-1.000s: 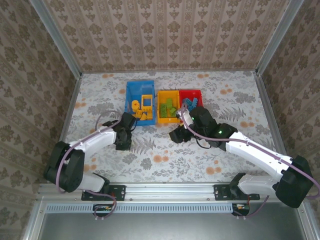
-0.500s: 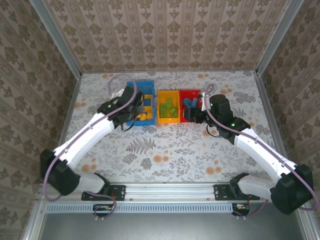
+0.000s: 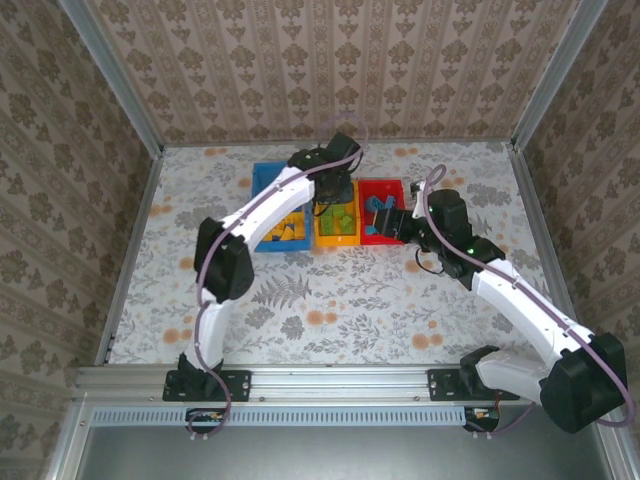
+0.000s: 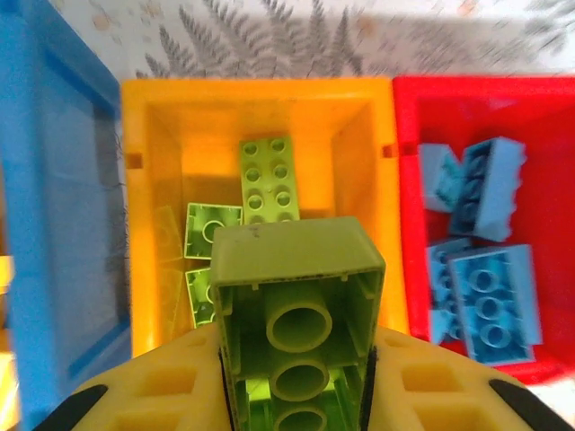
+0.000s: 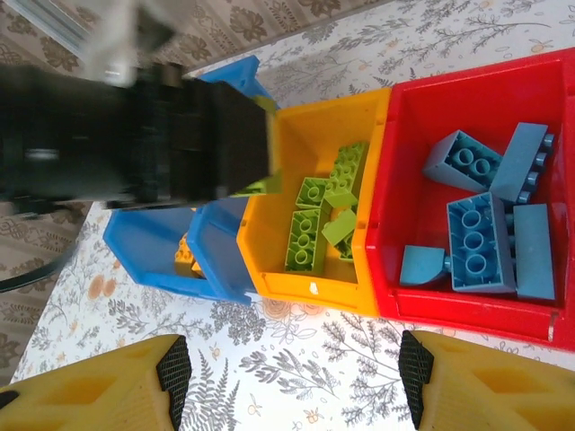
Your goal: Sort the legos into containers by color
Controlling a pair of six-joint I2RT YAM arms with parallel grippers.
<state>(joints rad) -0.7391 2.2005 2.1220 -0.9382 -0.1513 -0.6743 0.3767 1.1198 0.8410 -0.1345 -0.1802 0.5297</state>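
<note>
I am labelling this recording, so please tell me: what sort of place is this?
Likely a robot test booth, not a home: patterned panel walls in metal frames, two arms bolted to a rail, bins of sorted legos.
</note>
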